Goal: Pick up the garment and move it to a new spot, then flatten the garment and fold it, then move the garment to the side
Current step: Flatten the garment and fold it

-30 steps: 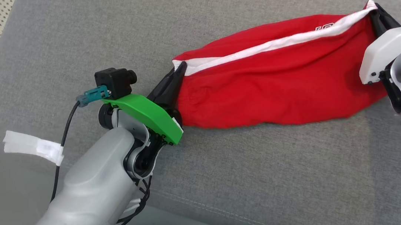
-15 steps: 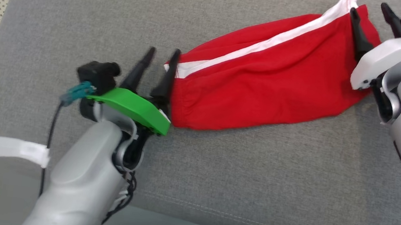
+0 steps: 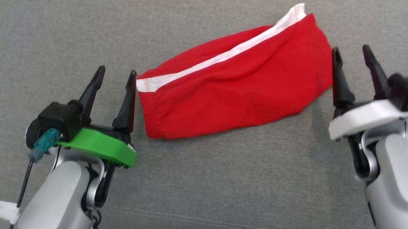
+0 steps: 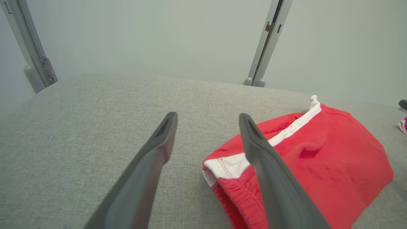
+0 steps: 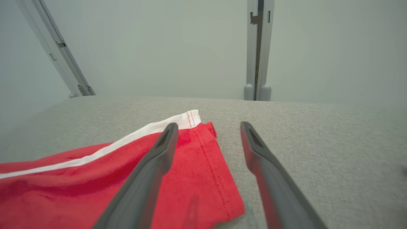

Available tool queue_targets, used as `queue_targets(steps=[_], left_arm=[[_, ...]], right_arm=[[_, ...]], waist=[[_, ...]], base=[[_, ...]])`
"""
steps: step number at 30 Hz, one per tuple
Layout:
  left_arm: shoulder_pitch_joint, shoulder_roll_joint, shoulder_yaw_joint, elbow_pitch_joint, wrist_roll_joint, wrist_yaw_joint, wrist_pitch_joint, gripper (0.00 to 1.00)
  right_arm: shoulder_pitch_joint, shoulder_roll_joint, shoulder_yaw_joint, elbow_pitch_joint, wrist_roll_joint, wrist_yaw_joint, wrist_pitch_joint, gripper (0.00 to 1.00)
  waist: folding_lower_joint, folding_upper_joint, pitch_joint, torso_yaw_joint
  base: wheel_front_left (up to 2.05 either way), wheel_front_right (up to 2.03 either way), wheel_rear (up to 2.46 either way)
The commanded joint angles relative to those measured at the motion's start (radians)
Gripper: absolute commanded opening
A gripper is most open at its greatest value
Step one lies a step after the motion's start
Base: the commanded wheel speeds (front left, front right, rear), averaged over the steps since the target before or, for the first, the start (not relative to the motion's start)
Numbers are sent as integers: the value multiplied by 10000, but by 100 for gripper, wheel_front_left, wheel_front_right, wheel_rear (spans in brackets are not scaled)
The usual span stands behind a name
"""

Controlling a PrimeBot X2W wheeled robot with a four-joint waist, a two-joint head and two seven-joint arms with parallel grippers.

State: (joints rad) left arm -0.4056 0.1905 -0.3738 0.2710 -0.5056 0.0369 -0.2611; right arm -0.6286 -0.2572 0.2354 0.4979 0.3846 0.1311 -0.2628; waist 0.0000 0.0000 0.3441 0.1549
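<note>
The red garment [image 3: 229, 90] lies flat between both grippers, seemingly folded once; left gripper [image 3: 117, 70] and right gripper [image 3: 351, 48] stand spread, empty, beside its ends; moving it aside probably remains.

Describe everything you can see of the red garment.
The red garment lies flat on the grey woven surface, slanting across the head view. It looks like soft, lightly creased cloth. A white stripe runs along its far edge; a gathered waistband ends it at the robot's left, a stitched hem at the right. The left gripper and right gripper flank its ends, jaws open, neither holding it.
</note>
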Motion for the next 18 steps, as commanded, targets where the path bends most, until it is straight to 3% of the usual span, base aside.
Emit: queue_targets(steps=[1,10,18], left_arm=[[193,92,77,-56,107,70,-42,100],[1446,178,582,-461,733,236,-43,100],[2220,67,819,-386,977,338,-44,100]], right_arm=[[380,107,-144,-223,-177,-9,-25,100],[3067,1170,-1318,-2405,-1228,-9,-26,100],[4393,1582,-1700,-3041,-1416,-9,-27,100]], waist=[[0,0,-452,-436],[0,0,-1273,-868],[0,0,-1828,-1026]], base=[[0,0,0],[0,0,0],[0,0,0]])
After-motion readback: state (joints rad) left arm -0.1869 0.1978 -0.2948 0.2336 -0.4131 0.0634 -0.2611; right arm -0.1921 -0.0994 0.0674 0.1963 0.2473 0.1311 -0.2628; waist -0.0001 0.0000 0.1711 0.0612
